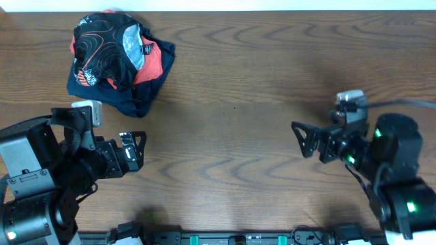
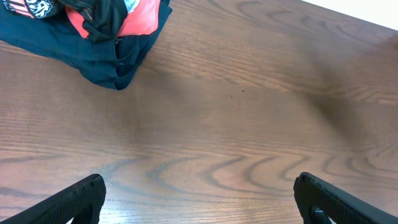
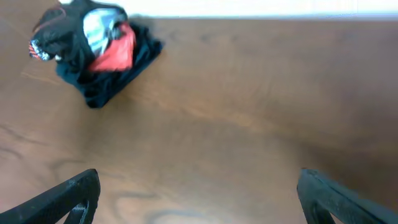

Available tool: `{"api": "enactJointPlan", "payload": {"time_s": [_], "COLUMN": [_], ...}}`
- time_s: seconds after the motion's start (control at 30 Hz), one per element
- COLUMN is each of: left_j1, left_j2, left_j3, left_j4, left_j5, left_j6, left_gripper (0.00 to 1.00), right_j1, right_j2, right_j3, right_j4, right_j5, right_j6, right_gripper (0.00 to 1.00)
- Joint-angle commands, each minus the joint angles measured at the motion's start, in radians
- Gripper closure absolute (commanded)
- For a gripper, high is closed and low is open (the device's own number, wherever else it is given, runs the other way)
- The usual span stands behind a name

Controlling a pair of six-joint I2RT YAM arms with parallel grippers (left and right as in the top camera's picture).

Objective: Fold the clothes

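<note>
Black jersey bunched up, heaped with coral-red garment and navy garment at the table's far-left corner. Left gripper and right gripper: jaws apart, empty, above the table's near side.

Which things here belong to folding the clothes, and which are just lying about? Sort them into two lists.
For the job:
black jersey, crumpled on top of the pile at the far left of the table
left gripper, open and empty
right gripper, open and empty
red garment, bunched in the same pile
navy garment, at the bottom of the pile

Just lying about:
nothing
</note>
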Motion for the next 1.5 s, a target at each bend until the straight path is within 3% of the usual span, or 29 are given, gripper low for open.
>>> {"api": "enactJointPlan", "payload": {"time_s": [0.0,0.23,0.67,0.97,1.47], "left_j1": [-0.005,-0.005,-0.005,-0.005,-0.005], "left_j2": [0.001,0.001,0.001,0.001,0.001], "left_j3": [0.002,0.002,0.002,0.002,0.002], "left_j4": [-0.003,-0.003,-0.003,-0.003,-0.003], "left_j5": [-0.009,-0.009,-0.009,-0.009,-0.009], "left_j6": [0.017,0.017,0.017,0.017,0.017], "left_gripper": [0.02,0.02,0.02,0.02,0.02], "right_j1": [0.01,-0.024,-0.024,-0.023,-0.023], "right_j2": [-0.131,-0.43,-0.748,-0.748,-0.747], "right_j3": [-0.035,-0.304,-0.709,-0.883,-0.916], "right_j4": [0.062,0.35,0.568,0.71,0.641], "right_j5": [0.091,0.137,0.125,0.124,0.125], "right_j6": [-0.156,-0.154,-0.152,-0.131,-0.131], "right_gripper": [0.01,0.01,0.01,0.01,0.01]}}
